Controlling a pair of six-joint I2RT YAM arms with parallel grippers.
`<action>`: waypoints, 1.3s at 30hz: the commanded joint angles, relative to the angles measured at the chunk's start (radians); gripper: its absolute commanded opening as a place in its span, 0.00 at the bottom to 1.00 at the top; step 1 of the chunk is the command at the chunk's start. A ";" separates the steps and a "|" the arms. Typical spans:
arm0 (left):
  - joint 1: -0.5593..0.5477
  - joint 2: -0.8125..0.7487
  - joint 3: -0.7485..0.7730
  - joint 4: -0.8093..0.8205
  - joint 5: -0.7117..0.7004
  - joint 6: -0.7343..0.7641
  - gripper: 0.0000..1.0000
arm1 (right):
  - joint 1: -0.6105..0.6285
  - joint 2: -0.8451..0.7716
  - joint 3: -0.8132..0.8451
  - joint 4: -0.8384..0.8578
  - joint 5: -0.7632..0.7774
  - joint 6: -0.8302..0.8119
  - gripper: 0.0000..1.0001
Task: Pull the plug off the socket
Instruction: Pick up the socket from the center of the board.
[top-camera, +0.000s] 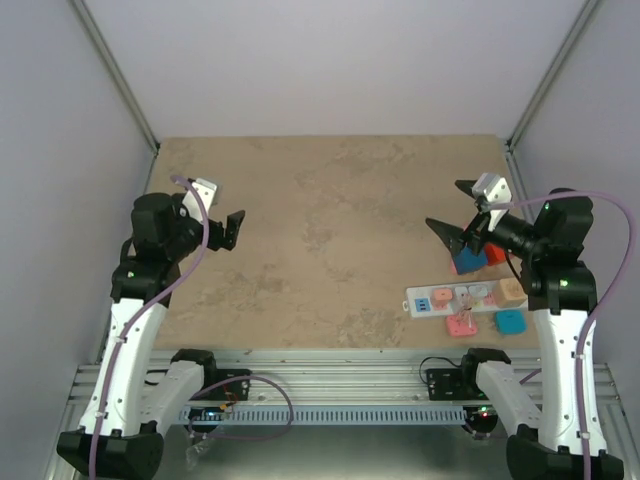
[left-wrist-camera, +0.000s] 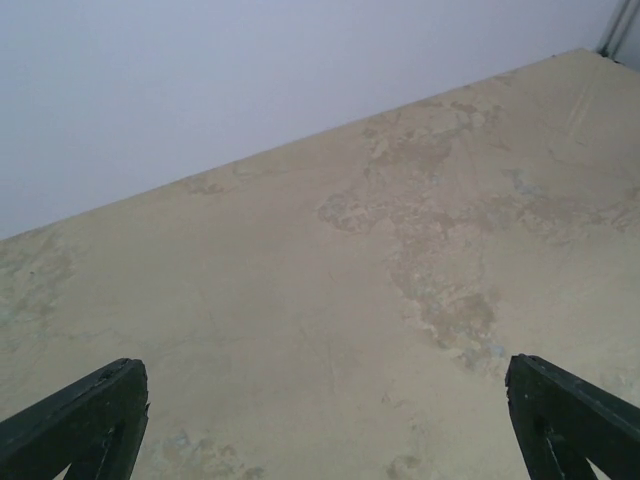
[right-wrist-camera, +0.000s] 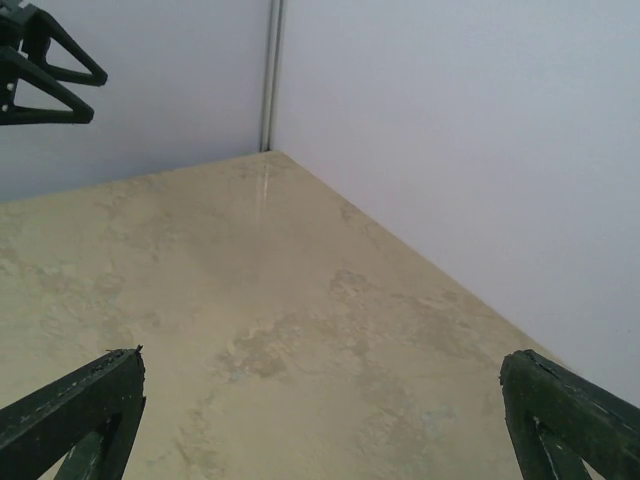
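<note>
The socket (top-camera: 452, 298), a long white power strip with pastel outlets, lies near the table's front right edge, seen only from the top camera. Small coloured pieces sit on it; at this size I cannot tell which one is the plug. My right gripper (top-camera: 452, 210) hangs open above and behind the strip, apart from it. My left gripper (top-camera: 230, 228) is open far off on the left side. In both wrist views, the left gripper (left-wrist-camera: 325, 365) and the right gripper (right-wrist-camera: 322, 355) have only bare table between the fingers.
Loose blocks lie round the strip: a pink one (top-camera: 461, 323), a blue one (top-camera: 510, 322), a beige one (top-camera: 512, 290), and a blue (top-camera: 465, 262) and a red one (top-camera: 493, 253) under the right wrist. White walls enclose the beige stone-patterned table (top-camera: 330, 240).
</note>
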 joint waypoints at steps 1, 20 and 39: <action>0.002 0.003 0.034 -0.017 -0.062 -0.028 1.00 | 0.008 0.018 0.035 0.024 -0.044 0.052 0.98; 0.004 0.055 -0.007 -0.002 -0.152 0.022 1.00 | 0.014 0.252 0.144 -0.136 0.411 -0.124 0.98; 0.003 0.077 -0.077 0.080 -0.067 0.004 1.00 | 0.014 0.363 -0.054 -0.158 0.774 -0.143 0.98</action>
